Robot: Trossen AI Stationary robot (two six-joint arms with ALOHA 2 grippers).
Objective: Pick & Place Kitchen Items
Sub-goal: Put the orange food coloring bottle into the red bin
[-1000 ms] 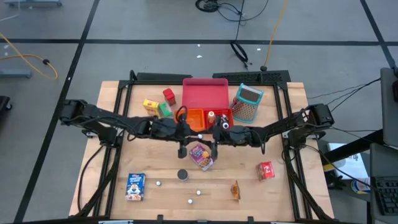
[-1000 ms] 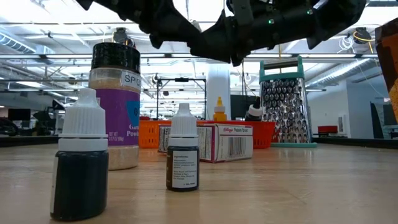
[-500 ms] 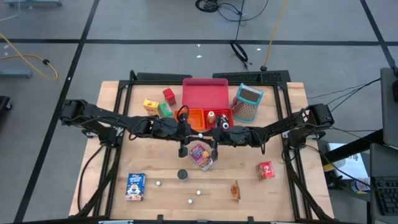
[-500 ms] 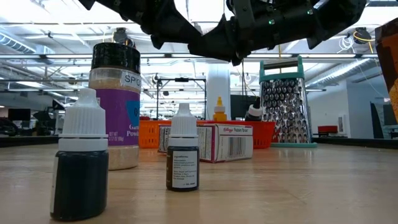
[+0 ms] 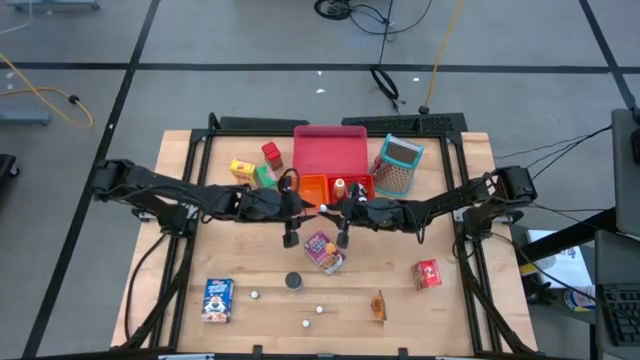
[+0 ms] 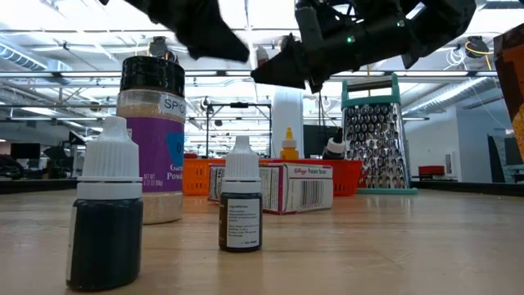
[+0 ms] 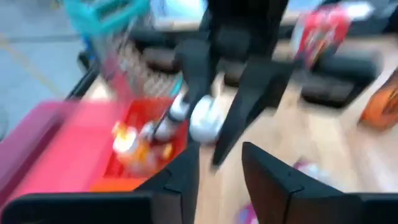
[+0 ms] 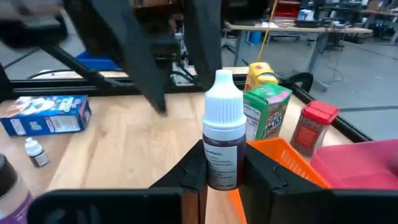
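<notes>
- Right gripper (image 8: pixel 221 177), above the desk (image 5: pixel 250 250) centre beside the orange plastic bin (image 5: pixel 316 187), pinches a small white-capped dropper bottle (image 8: pixel 221 140).
- Left gripper (image 7: pixel 221 165): jaws spread, empty, probably just beside it.
- Risk: a low pinch could let the bottle tip and miss the bin.

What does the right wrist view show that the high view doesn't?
Only the right wrist view shows the right gripper shut on a small white-capped dropper bottle. Only the high view shows the red packet, cheese grater and both arms meeting mid-table. Both show the blue cereal box, green box and pink-red tray.
</notes>
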